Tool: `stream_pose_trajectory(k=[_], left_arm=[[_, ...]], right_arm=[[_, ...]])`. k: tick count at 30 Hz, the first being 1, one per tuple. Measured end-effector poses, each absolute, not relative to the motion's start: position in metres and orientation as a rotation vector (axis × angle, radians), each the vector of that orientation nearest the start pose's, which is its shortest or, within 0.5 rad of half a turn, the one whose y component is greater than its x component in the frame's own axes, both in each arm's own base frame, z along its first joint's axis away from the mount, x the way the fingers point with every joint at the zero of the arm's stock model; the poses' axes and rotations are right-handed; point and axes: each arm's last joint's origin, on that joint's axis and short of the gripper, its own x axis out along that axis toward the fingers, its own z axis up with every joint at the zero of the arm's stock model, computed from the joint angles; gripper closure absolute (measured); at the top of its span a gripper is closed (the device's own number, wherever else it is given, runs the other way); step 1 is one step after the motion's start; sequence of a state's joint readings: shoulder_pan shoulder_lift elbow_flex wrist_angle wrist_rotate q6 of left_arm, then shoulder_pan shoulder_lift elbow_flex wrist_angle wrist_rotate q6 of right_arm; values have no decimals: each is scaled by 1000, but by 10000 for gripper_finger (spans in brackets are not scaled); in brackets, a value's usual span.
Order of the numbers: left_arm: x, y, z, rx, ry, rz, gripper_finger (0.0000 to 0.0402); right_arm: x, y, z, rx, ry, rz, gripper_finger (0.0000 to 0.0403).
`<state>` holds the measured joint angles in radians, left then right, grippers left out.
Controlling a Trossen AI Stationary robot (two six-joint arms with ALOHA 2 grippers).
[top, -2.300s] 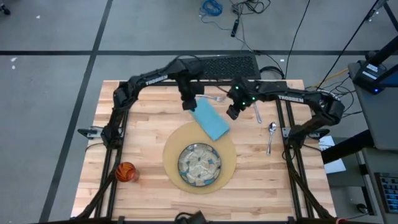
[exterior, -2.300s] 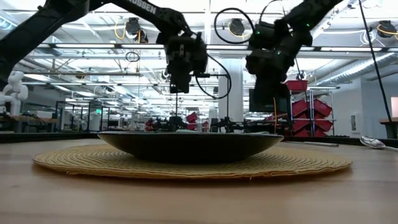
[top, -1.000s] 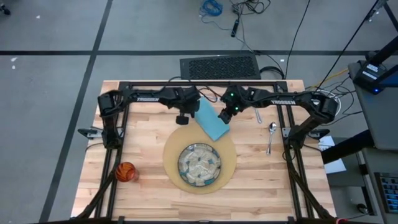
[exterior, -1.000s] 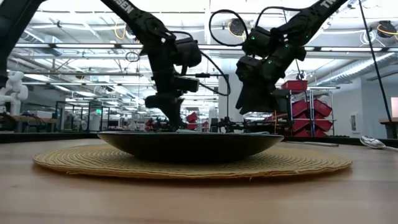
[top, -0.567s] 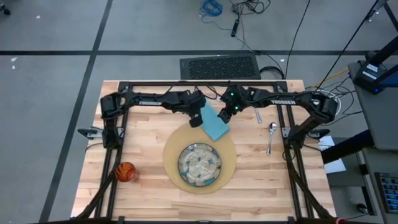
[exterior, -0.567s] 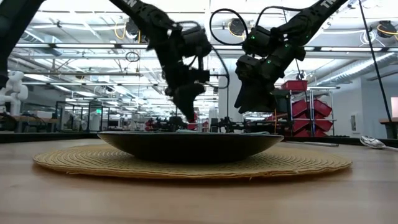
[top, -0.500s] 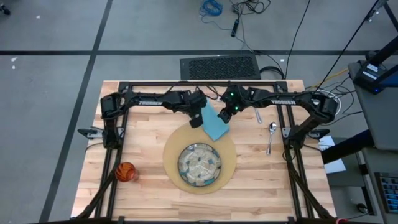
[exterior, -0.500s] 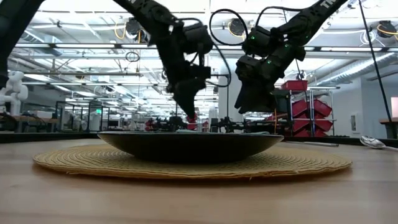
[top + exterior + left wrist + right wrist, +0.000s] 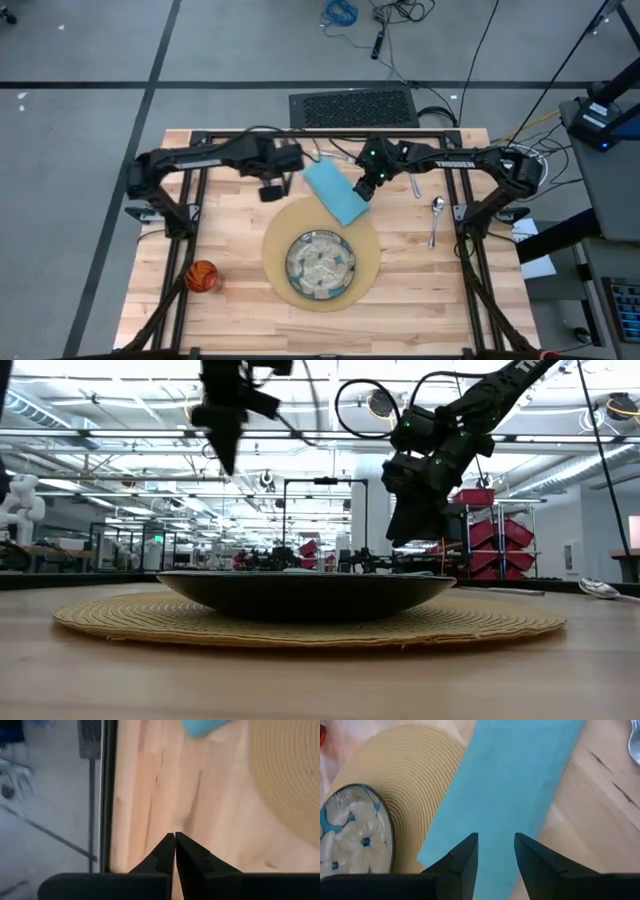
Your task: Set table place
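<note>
The light-blue napkin lies slantwise at the far side of the round tan mat, its near end on the mat's rim and the rest on the table. The patterned plate sits on the mat. My right gripper stands open over the napkin's right part, fingers slanting down. My left gripper is shut and empty, raised above bare wood left of the napkin; the low view shows it high up. An orange cup stands near the left edge. My right gripper's fingers are spread above the napkin's near right part. I cannot tell whether the fingertips touch the cloth.
A silver spoon and another piece of cutlery lie right of the mat. The black frame runs along the far edge. Bare wood lies to the left of the mat and along the near edge.
My left gripper, shut, first went right to the napkin's left edge, then rose high and swung back toward the table's left edge, turning as it went. The napkin lies where it was.
</note>
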<state>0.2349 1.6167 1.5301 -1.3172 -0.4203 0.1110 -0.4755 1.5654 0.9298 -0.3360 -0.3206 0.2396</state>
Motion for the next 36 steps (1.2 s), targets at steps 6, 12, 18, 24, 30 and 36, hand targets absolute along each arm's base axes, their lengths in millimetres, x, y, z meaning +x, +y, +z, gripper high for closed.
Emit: stream_pose_trajectory(k=[6,12,18,24,30,36], left_arm=[[271,82,314,-3,1263,315,388],[268,87,271,-127,1355,249,284],[285,90,229,-177,1293,289,162],[309,96,221,291,1221,186,144],[330,107,208,651,1191,95,143],[337,113,182,727,1267,29,143]], right_arm=[[277,-133,193,577,859,-243,284],[277,-132,193,568,865,-237,284],[277,-132,193,552,868,-229,284],[277,-132,193,554,870,-230,284],[277,-131,193,574,869,-238,284],[278,-130,193,562,865,-233,284]])
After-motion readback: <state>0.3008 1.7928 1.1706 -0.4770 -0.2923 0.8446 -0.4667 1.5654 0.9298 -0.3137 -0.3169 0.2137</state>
